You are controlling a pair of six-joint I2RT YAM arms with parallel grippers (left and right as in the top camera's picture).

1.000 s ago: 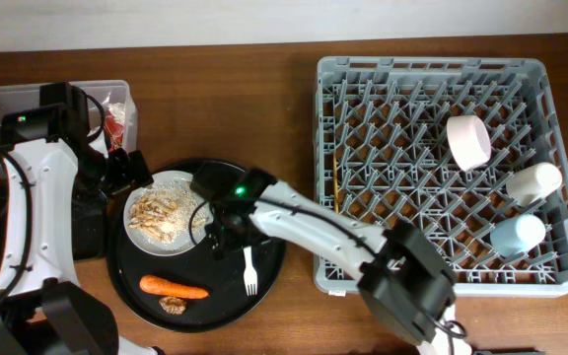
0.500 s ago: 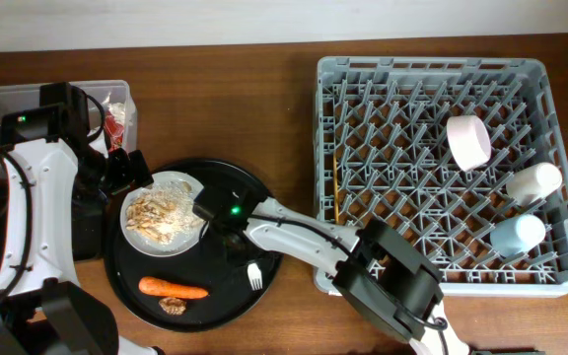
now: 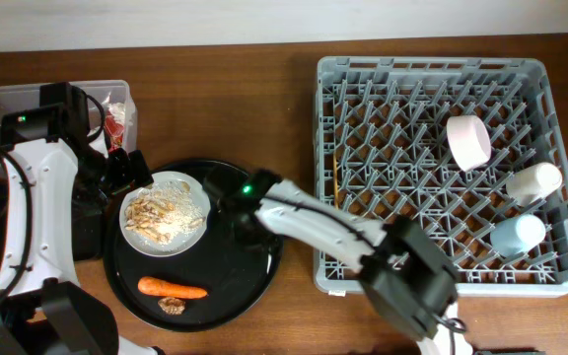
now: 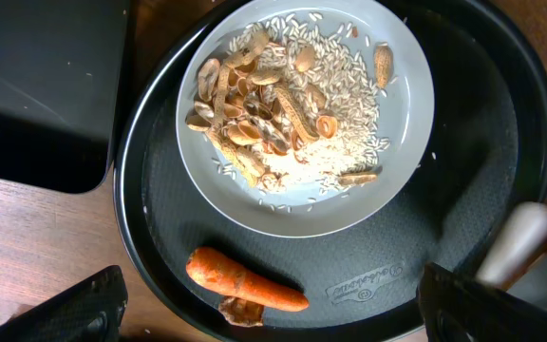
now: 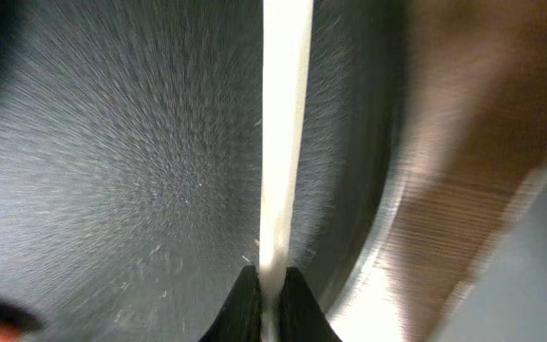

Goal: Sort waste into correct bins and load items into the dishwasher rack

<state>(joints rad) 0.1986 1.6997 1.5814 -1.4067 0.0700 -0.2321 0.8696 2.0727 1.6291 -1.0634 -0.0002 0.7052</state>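
We look down on a wooden table (image 3: 245, 99). A round black tray (image 3: 235, 276) sits left of centre and a big grey rack (image 3: 432, 281) fills the right side.

The right gripper (image 5: 270, 290) reaches over the right part of the round tray. Its two fingers are pressed together on the narrow handle of a white fork (image 5: 281, 133). In the wrist view the fork runs straight away from the fingers over the dark tray surface. That picture is smeared, so we cannot tell whether the fork touches the tray.

The left gripper (image 3: 126, 170) hangs at the upper left edge of a white plate (image 3: 187, 187), which lies on the left half of the round tray. Its fingers are spread wide, with nothing between them.

The plate carries a heap of beige food scraps (image 4: 273, 114), shells and rice-like grains. Below the plate, on the round tray, lies an orange carrot (image 3: 171, 288). A small brown morsel (image 3: 173, 306) lies just beside it, nearer the rim.

At the far left stands a clear tub (image 3: 28, 104) with a red-and-white wrapper (image 3: 116, 120) inside, at its right end. A shallow black tray (image 4: 36, 85) lies below the tub, just left of the round tray, partly hidden under the left arm.

Three pieces stand in the right part of the rack. A pale bowl (image 3: 468, 141) rests on its edge, a white cup (image 3: 532, 182) is below it, and a light-blue cup (image 3: 517, 234) is nearest the front.
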